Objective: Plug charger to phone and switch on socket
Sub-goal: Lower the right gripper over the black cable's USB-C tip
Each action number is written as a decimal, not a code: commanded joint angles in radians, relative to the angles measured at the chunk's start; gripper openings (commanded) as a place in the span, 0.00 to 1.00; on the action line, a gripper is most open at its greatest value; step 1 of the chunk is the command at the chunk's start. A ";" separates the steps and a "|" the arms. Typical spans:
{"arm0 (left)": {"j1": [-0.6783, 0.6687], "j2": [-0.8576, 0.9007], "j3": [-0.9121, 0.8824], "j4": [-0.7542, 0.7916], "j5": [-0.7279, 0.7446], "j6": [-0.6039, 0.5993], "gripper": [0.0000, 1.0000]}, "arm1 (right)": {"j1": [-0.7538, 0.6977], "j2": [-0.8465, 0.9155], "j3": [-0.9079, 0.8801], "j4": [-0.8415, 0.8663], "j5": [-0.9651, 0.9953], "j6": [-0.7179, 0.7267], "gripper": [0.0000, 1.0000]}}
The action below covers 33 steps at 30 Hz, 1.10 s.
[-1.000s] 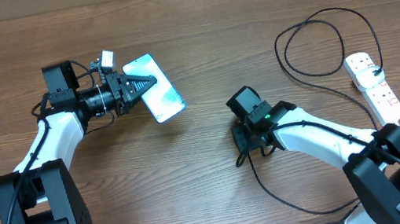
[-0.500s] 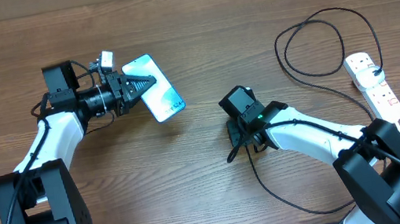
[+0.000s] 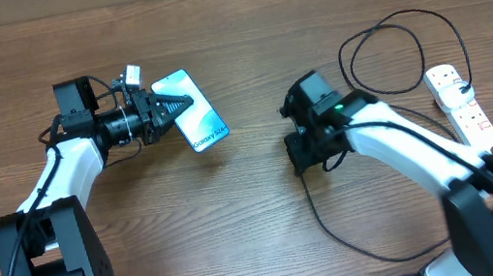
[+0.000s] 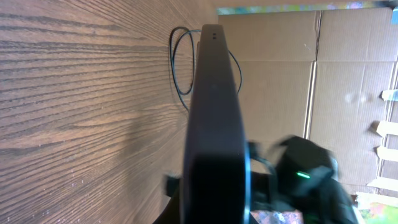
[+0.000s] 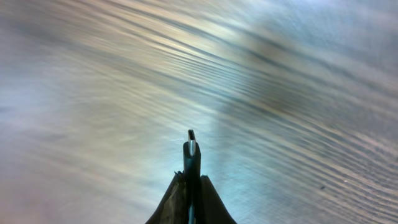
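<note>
My left gripper [image 3: 175, 102] is shut on the phone [image 3: 196, 115], held tilted above the table at upper left, its light blue screen reading "Galaxy S24". In the left wrist view the phone [image 4: 214, 118] shows edge-on, dark, between my jaws. My right gripper [image 3: 304, 161] is shut on the charger plug [image 5: 191, 152], whose metal tip points up past the fingertips in the right wrist view. The black charger cable [image 3: 333, 228] trails toward the front and loops [image 3: 399, 47] at the back right. The white socket [image 3: 462, 106] lies at the far right with white switches.
The wooden table [image 3: 240, 227] fills the view. Cardboard panels [image 4: 348, 93] stand behind the table in the left wrist view. My right arm [image 4: 305, 174] shows blurred beyond the phone there.
My right gripper has lifted with the plug and moved back and slightly right, its wrist turned. My left gripper still holds the phone in nearly the same place.
</note>
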State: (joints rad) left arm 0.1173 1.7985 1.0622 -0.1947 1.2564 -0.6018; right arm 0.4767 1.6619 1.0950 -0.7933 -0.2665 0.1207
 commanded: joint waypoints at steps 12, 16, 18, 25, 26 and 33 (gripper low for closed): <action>-0.014 0.001 0.006 0.004 0.038 0.019 0.04 | -0.043 -0.133 -0.085 -0.097 0.591 0.295 0.04; -0.014 0.001 0.006 0.005 0.034 0.019 0.04 | -0.047 -0.080 -0.173 0.028 0.525 0.326 0.04; -0.014 0.001 0.006 0.004 0.025 0.019 0.04 | -0.047 -0.058 -0.177 0.076 0.468 0.325 0.04; -0.019 0.001 0.006 -0.026 0.029 0.023 0.04 | -0.047 0.039 -0.178 0.140 0.396 0.389 0.31; -0.019 0.001 0.006 -0.026 0.026 0.023 0.04 | -0.047 0.039 -0.176 0.147 0.396 0.388 0.40; -0.019 0.001 0.006 -0.026 0.023 0.023 0.04 | -0.047 0.050 -0.173 0.210 0.407 0.402 0.62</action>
State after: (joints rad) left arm 0.1043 1.7985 1.0622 -0.2214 1.2549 -0.5987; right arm 0.4297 1.6955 0.9173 -0.5945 0.1352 0.5022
